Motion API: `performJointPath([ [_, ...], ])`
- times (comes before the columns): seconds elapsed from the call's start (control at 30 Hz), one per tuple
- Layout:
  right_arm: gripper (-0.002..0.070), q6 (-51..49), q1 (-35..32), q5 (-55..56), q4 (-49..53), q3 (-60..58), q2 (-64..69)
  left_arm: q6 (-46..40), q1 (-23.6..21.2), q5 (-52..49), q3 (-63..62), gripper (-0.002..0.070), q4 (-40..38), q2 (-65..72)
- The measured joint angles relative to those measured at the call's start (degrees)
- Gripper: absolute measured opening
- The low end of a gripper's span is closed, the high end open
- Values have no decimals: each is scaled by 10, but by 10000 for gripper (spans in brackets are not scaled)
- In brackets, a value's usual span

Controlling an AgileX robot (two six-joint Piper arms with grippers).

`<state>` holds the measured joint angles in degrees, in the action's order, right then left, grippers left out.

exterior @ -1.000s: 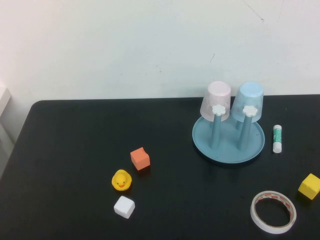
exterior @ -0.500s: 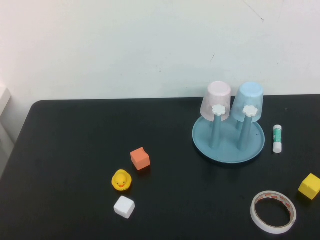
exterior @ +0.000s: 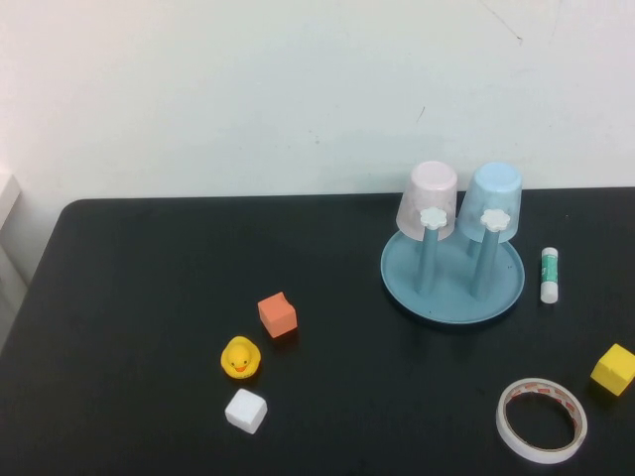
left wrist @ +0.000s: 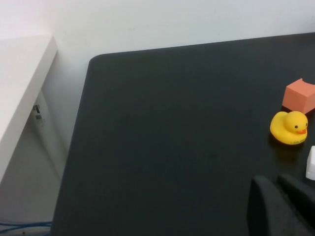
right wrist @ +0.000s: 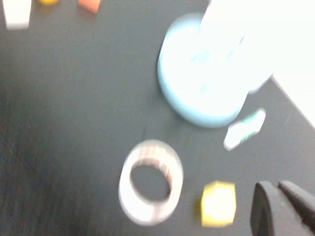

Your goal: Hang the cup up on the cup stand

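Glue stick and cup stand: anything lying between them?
Nothing: the high view shows bare black table between the glue stick and the cup stand.

Left claw and right claw closed, above the table.

- L gripper: only fingertips showed, in corner of left wrist view. Two dark charcoal, matte fingers w/ rounded ends, pressed together.
- R gripper: same look in right wrist view — two dark grey-black fingers, blunt rounded tips, soft-looking surface, closed.
- No cables, screws or markings could be made out on either.
- Arms didn't show in high view.
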<state>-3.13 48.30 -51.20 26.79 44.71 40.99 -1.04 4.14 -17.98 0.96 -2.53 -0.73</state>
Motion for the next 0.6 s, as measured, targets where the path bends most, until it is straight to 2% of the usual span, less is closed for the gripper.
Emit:
performJointPath([
  [0.17,-1,13,-109,225,-5,-88,-104,-1,0,0,0,-1,0,0],
  [0.33,-1,10,-217,383,-19,-201,-212,-1,0,0,0,-1,0,0],
  [0.43,-1,-9,-284,445,-21,-259,-285,-1,0,0,0,-1,0,0],
  [0.6,-1,-66,-382,462,-21,-319,-393,-1,0,0,0,-1,0,0],
])
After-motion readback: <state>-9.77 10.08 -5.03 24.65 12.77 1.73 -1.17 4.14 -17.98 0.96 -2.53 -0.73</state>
